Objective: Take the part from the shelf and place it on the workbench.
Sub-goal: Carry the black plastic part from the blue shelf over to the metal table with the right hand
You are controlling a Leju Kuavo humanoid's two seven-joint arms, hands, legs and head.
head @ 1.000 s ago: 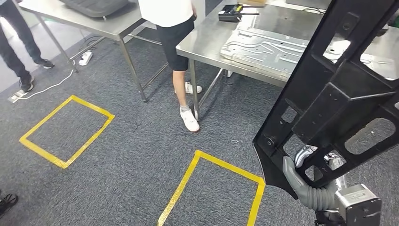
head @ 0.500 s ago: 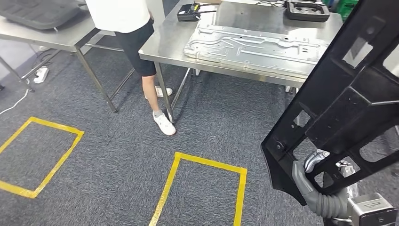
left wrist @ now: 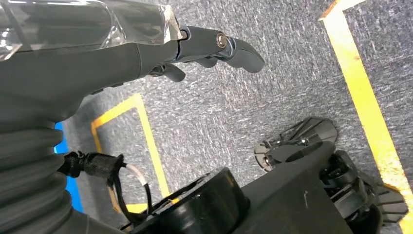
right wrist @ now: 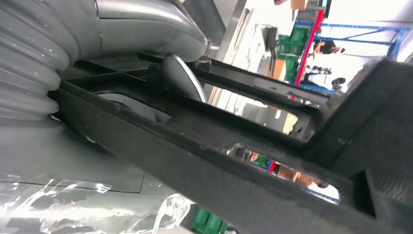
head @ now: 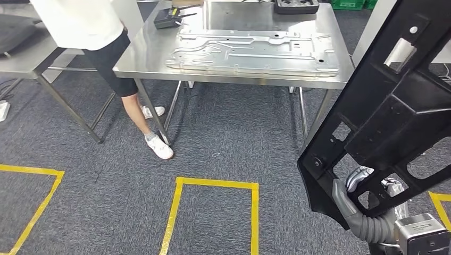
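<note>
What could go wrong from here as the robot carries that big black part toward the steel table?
The black part is large and held only at its lower edge by the right robot hand, so it could tip or slip. The silver panel already fills much of the workbench. A person stands beside the table.

Your robot: grey ribbed wrist cover (head: 367,226), silver forearm block (head: 420,234), dark-fingered left hand (left wrist: 214,46), clear film wrap.

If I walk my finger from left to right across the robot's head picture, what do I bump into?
Person's leg → stamped metal panel lying on the steel workbench → big black part held up by the right hand.
</note>
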